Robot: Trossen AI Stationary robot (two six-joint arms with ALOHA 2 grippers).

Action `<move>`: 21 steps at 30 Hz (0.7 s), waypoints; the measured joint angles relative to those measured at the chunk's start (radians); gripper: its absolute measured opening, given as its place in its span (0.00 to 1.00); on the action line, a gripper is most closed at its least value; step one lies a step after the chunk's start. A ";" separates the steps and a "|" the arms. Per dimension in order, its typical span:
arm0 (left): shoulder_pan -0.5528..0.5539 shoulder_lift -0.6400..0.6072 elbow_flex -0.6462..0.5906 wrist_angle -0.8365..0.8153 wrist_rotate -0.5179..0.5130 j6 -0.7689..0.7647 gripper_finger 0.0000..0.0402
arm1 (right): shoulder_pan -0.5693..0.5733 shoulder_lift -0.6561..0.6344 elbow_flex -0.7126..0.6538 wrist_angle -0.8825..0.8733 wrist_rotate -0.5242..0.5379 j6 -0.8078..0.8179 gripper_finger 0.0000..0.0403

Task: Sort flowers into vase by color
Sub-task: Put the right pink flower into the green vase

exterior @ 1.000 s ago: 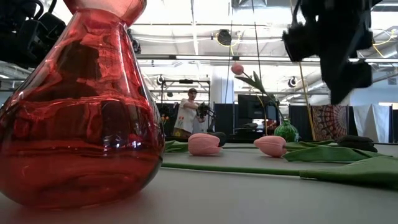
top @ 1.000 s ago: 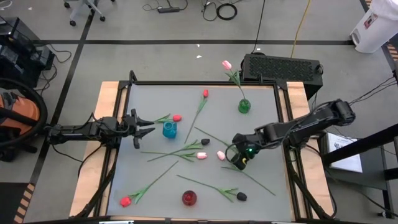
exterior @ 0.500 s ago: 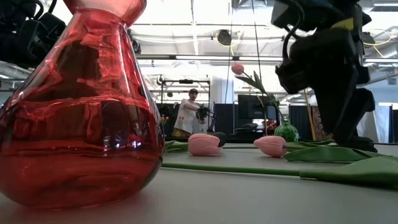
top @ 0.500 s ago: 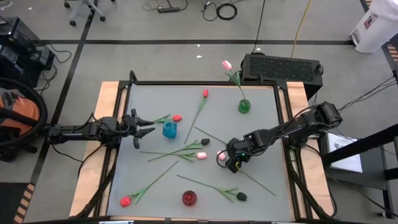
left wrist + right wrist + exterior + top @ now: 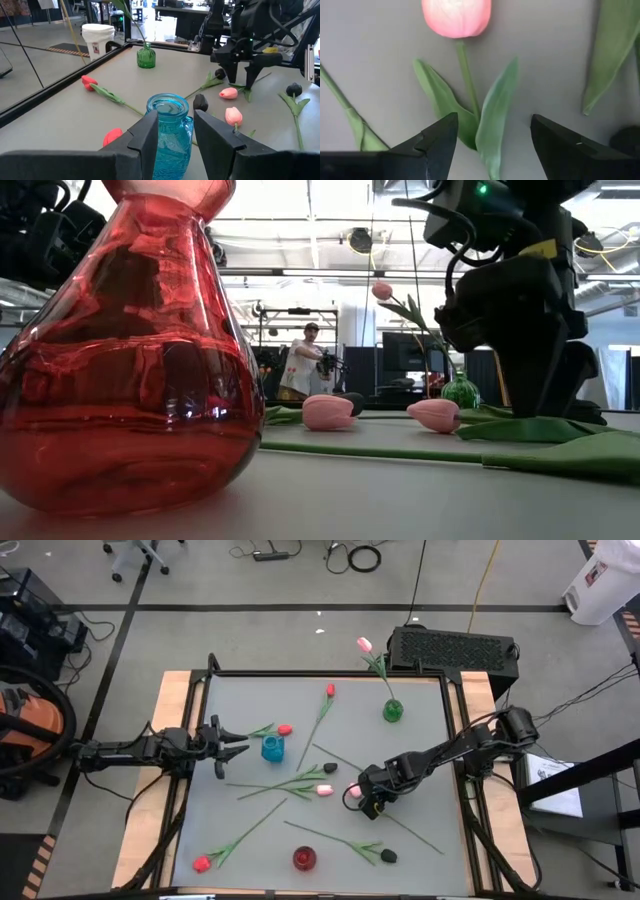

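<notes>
While high view hides gap, right tool (image 5: 490, 137) straddles pink tulip (image 5: 457, 17) stem.

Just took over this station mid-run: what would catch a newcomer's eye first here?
The right gripper hangs low over the table's right-centre with open jaws, straddling the stem of a pink tulip lying flat. One pink tulip already stands in the green vase near the far edge. The left gripper waits open beside the blue vase, while red, pink and black tulips lie scattered across the grey table.
</notes>
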 joint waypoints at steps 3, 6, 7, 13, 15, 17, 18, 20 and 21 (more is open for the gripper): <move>0.000 0.000 0.000 0.000 0.000 0.000 0.33 | 0.000 0.001 0.000 0.003 0.000 0.000 0.60; 0.000 0.000 0.000 0.000 0.000 0.000 0.33 | 0.000 0.002 0.000 0.003 -0.001 0.000 0.60; 0.000 0.000 0.000 0.000 0.000 0.000 0.33 | 0.003 0.002 0.000 0.003 -0.001 0.002 0.60; 0.000 0.000 0.000 0.000 0.000 0.000 0.33 | 0.012 0.003 0.000 0.005 0.009 0.003 0.60; 0.000 0.000 0.000 0.000 0.000 0.000 0.33 | 0.012 0.003 0.000 0.004 0.008 0.002 0.60; 0.000 0.000 0.000 0.000 0.000 0.000 0.33 | 0.012 0.003 -0.001 0.004 0.008 0.001 0.60; 0.000 0.000 0.000 0.000 0.000 0.000 0.33 | 0.012 0.004 -0.001 0.003 0.008 0.003 0.59; 0.000 0.000 0.000 0.000 0.000 0.000 0.33 | 0.012 0.004 -0.002 0.002 0.009 0.007 0.56; 0.000 0.000 0.000 0.000 0.000 0.000 0.33 | 0.012 0.004 -0.002 0.001 0.009 0.008 0.54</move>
